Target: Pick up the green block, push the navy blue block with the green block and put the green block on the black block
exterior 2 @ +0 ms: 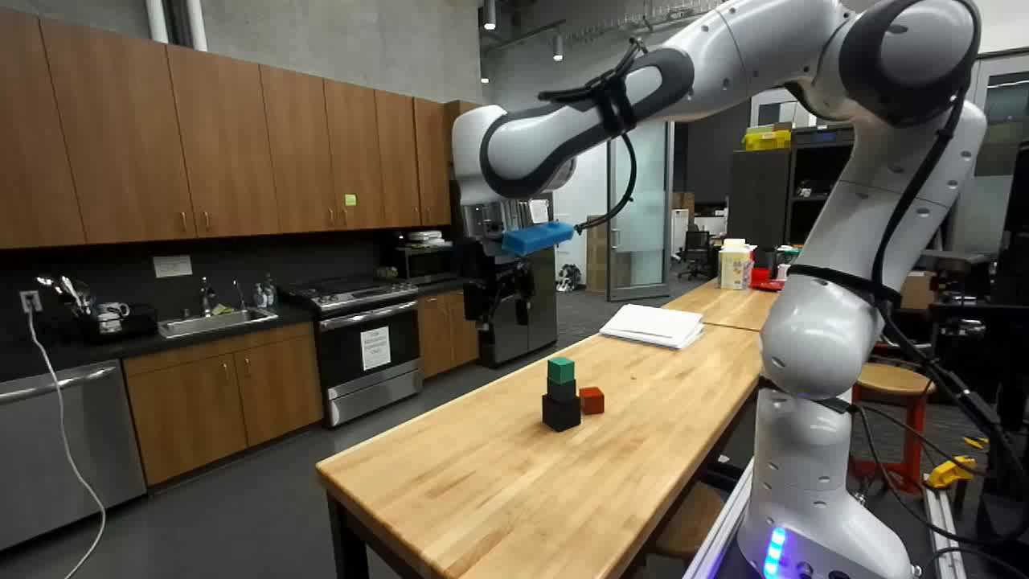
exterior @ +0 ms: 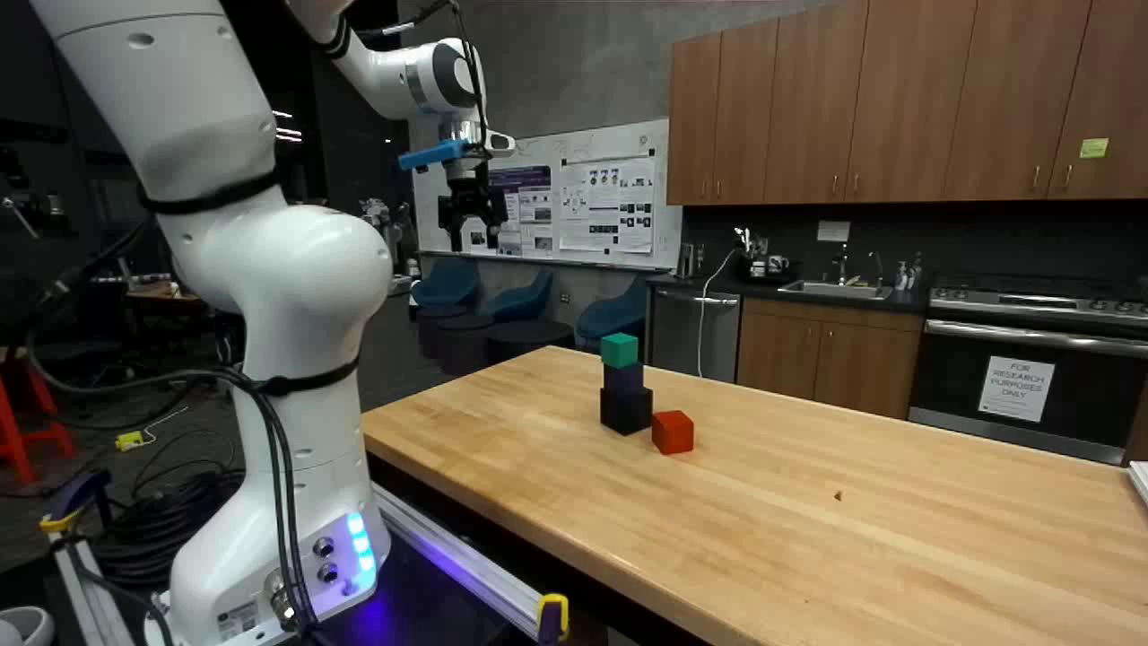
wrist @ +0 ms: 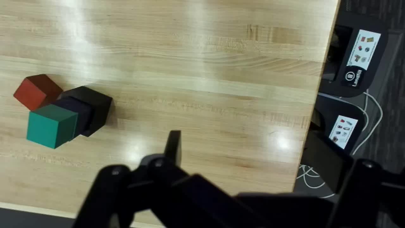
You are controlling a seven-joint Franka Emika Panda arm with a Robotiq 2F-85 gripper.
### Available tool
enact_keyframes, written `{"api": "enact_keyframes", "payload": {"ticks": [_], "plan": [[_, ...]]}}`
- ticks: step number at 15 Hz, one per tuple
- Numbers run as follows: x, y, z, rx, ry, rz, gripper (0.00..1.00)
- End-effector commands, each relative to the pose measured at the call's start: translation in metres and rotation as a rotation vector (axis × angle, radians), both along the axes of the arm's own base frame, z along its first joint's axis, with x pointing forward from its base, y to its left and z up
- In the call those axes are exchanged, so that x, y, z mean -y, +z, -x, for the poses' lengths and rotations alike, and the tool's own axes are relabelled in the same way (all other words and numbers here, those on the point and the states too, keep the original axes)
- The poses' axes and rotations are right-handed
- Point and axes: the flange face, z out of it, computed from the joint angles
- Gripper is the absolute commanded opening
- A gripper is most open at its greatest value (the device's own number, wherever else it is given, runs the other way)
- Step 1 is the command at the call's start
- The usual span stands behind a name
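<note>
Plainly, the gripper [exterior: 474, 235] hangs high, its jaws spread wide with nothing held between them. From it, in the wrist view, the green block [wrist: 52, 126] lies toward nine o'clock, sitting on top of the navy blue block [exterior: 623, 378], which rests on the black block [exterior: 626, 410], itself standing on the wooden table [exterior: 807, 529]. In an exterior view the red cube [exterior: 673, 432] is just beside the black block, at its four o'clock. Farther out, in an exterior view, a flat white pile [exterior 2: 653, 326] lies at the green block's two o'clock.
</note>
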Motion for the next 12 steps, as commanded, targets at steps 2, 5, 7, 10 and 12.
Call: {"api": "enact_keyframes", "payload": {"ticks": [2, 5, 7, 10, 12], "plan": [[-0.001, 0.001, 0.000, 0.000, 0.001, 0.001, 1.00], [0.000, 0.001, 0.000, 0.000, 0.001, 0.000, 1.00], [0.001, -0.001, -0.001, 0.002, -0.009, 0.005, 1.00], [0.014, -0.004, -0.008, 0.013, -0.054, 0.025, 1.00], [0.027, -0.007, -0.013, 0.016, -0.093, 0.037, 1.00]]}}
